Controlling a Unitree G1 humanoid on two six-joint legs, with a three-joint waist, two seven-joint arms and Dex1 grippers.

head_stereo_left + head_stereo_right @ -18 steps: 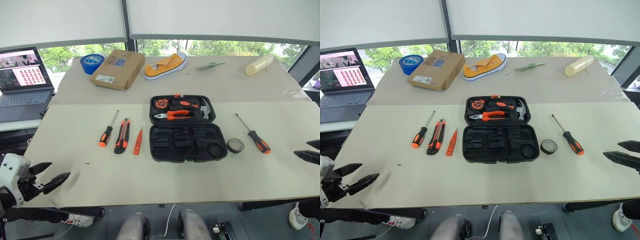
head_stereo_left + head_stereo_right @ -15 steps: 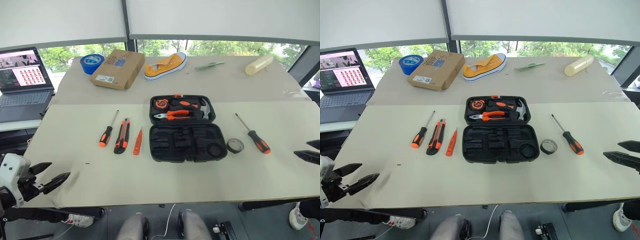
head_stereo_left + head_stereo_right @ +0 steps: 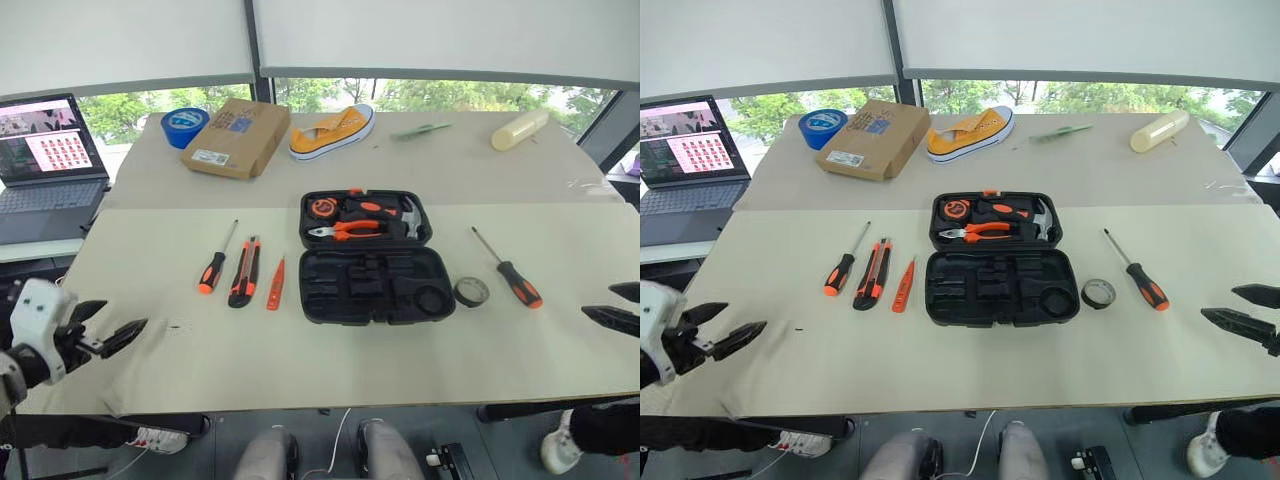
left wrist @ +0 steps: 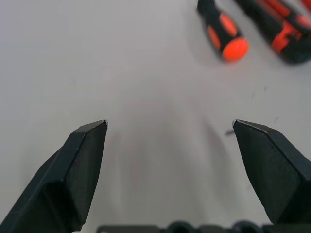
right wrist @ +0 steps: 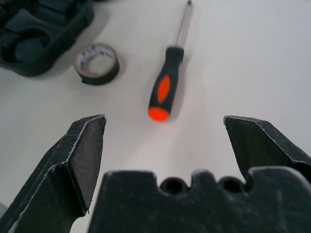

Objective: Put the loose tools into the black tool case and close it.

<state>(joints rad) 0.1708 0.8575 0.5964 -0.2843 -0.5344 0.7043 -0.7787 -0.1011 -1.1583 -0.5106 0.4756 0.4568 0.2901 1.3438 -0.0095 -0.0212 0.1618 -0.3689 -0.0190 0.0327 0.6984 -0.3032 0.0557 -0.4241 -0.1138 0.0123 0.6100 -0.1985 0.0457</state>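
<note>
While both grippers, left [image 3: 112, 335] and right [image 3: 612, 305], are hovering with jaws apart and empty, the screwdrivers [image 3: 507, 268] are lying on the surface beside the open black tool case [image 3: 372, 258], probably light, stiff, best gripped mid-handle

No wording can be read anywhere. The brown cardboard box [image 3: 236, 137] carries a white label and a blue patch, both too small to make out. The laptop [image 3: 48, 165] screen shows a grid of tiny pictures, and the small tape roll [image 5: 96, 63] has illegible marks inside.
</note>
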